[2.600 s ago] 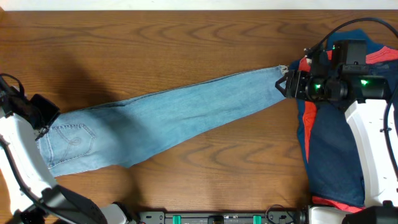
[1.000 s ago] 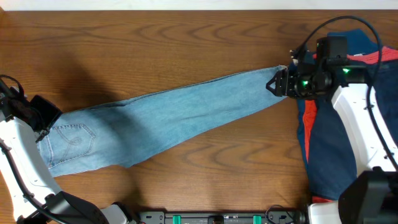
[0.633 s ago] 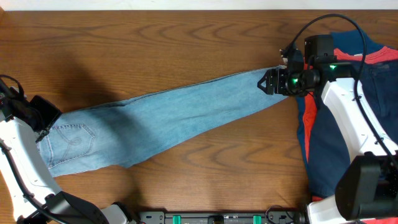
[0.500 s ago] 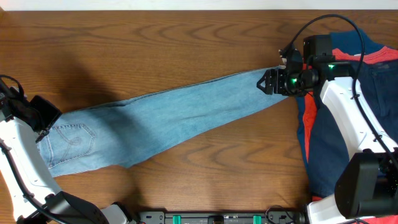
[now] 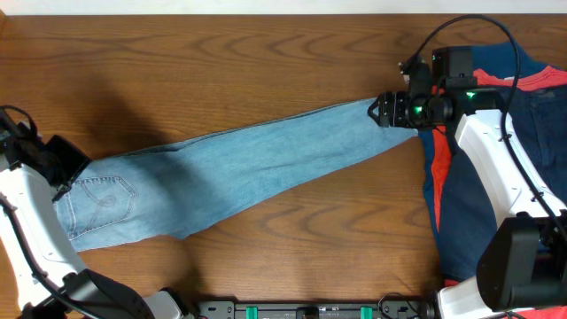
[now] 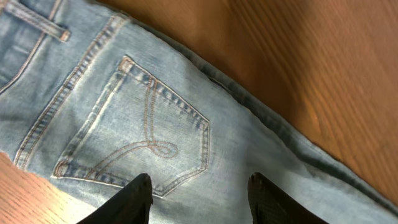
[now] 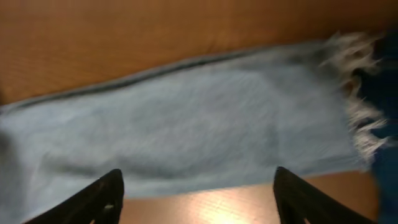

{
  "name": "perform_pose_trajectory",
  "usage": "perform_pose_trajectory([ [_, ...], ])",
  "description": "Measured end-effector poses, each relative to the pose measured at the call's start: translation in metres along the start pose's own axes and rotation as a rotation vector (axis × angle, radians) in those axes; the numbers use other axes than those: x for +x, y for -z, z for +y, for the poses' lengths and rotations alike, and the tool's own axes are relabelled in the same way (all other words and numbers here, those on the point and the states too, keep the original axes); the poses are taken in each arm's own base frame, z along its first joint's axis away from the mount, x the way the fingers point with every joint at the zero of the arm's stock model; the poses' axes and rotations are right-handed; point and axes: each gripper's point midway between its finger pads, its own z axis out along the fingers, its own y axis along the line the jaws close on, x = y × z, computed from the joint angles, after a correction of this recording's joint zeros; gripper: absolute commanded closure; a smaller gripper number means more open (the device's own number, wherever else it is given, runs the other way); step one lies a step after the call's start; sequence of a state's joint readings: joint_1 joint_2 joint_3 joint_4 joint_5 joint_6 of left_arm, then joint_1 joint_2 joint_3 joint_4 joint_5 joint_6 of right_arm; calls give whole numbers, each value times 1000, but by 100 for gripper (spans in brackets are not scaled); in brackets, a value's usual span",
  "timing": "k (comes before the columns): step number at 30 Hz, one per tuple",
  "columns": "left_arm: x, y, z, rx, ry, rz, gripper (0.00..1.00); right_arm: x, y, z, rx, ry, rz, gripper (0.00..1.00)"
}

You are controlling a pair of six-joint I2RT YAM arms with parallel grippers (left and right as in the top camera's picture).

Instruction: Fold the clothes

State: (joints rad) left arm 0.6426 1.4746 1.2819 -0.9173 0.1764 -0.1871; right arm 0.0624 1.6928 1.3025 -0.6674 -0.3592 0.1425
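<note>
Between the two sets of fingers, the light-blue jeans lie stretched in a long slant across the desk, waist toward the left fingers and leg end toward the right fingers. That flat, drawn-out lay probably serves the fold: with each arm posted at one end, the garment can be doubled end to end.

Directly beneath the left fingers sits the stitched back pocket. They stand partly apart above it, and nothing is caught between them; the denim looks undisturbed there.

The right fingers are spread wide and also empty. The leg runs across below them, filling the gap, with the frayed hem just outside one fingertip. They seem placed to come down on the cloth a little inboard of the fringe, where the grip would take solid fabric, not loose threads.

Just beyond the right fingers, on the far side from the jeans, a navy and red garment lies in a heap, its edge meeting the hem.

No bin, basket or tray appears. The back pocket lies flat, and nothing shows in it.
</note>
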Motion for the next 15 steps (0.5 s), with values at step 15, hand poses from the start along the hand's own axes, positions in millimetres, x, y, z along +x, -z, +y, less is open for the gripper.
perform_pose_trajectory([
  [15,14,-17,-27,-2,-183,58,42,37,-80,-62,124,-97,170,35],
])
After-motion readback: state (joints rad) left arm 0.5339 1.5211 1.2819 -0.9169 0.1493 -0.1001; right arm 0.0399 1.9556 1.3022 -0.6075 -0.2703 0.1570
